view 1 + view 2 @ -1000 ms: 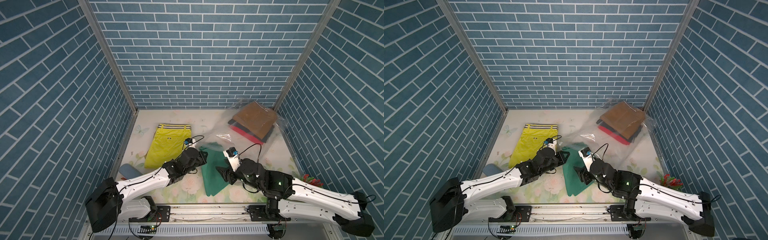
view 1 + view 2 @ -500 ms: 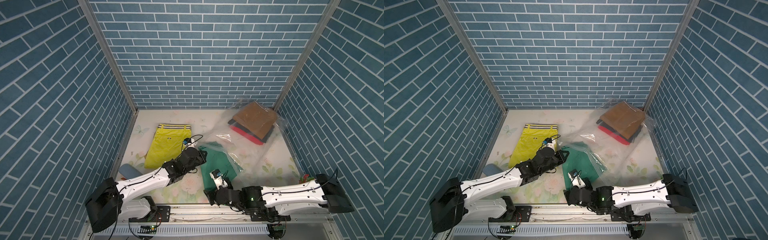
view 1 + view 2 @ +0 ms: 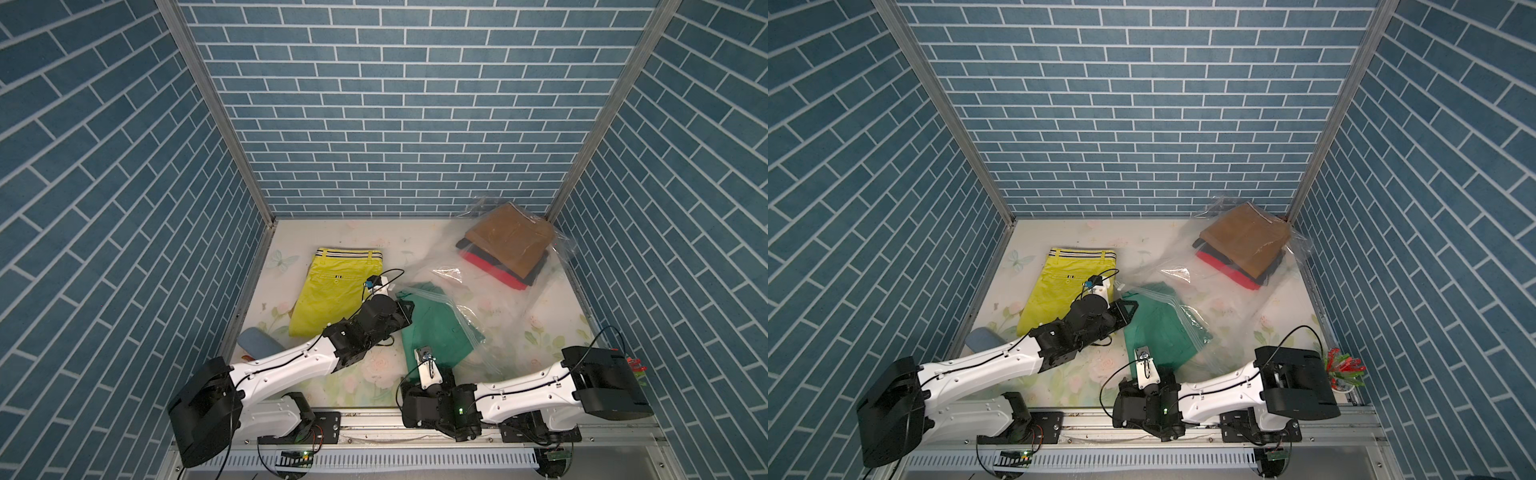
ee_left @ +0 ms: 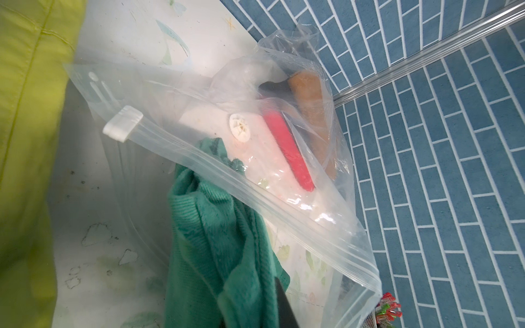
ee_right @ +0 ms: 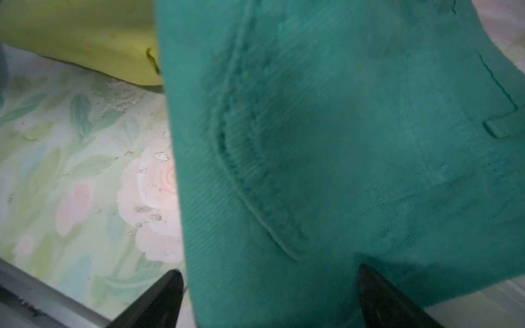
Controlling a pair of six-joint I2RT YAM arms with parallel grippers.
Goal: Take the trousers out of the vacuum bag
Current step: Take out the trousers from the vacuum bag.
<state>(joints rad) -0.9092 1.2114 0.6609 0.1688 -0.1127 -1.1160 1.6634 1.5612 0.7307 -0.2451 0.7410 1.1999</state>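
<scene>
- Our right end effector (image 5: 268,274) stands open, with the green trousers (image 3: 434,336) between its jaws, near centre.
- Our left end effector (image 3: 1127,311) is closed at their far-left corner.
- We see them half out of the vacuum bag (image 3: 505,291); the brown trousers (image 3: 511,239) are inside, far right.

Even bright light, glare on the vacuum bag (image 4: 284,198).

i'm seeing finely ribbed matt cloth on the green trousers (image 5: 326,127), glossy crinkled film on the clear plastic vacuum bag (image 4: 199,159), smooth weave on the lime-yellow trousers (image 3: 332,295).
</scene>
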